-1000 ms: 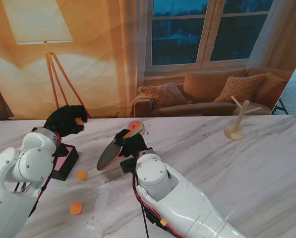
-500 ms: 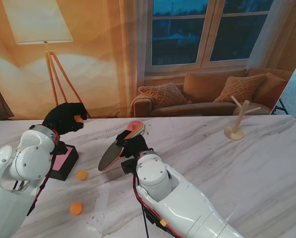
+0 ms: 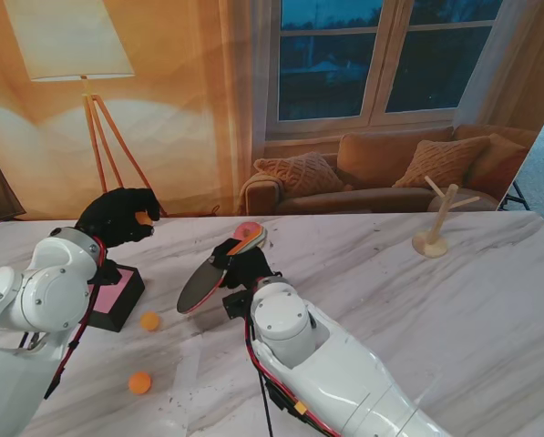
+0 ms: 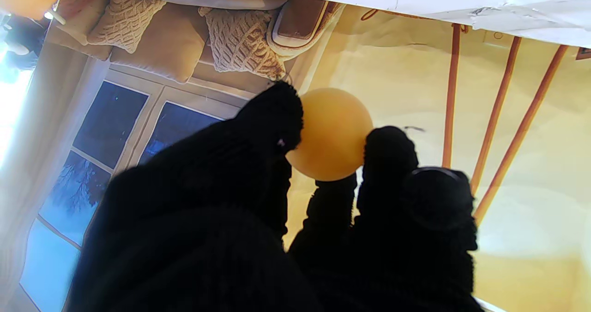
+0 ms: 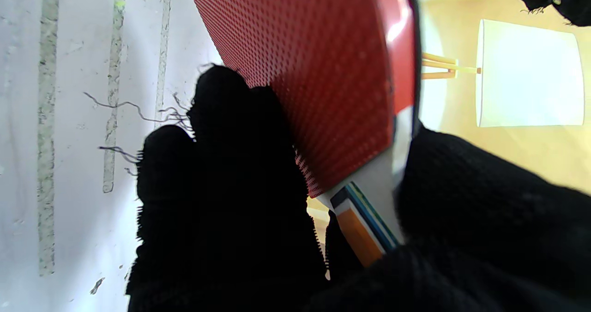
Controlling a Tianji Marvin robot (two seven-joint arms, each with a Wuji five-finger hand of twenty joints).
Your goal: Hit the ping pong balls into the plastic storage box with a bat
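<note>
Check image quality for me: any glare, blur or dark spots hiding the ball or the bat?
Stand view: evenly lit, sharp; ball tiny in the left robot hand. Left wrist view: ball clear, glove featureless black, window corner blown out. Right wrist view: glare streak on the bat, right robot hand close and soft.

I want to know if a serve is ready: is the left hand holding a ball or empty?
Holding one. The left hand has its fingers closed on an orange ball, raised off the table.

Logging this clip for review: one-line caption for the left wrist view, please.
Left hand, gloved in black, pinches an orange ping pong ball between its fingertips.
</note>
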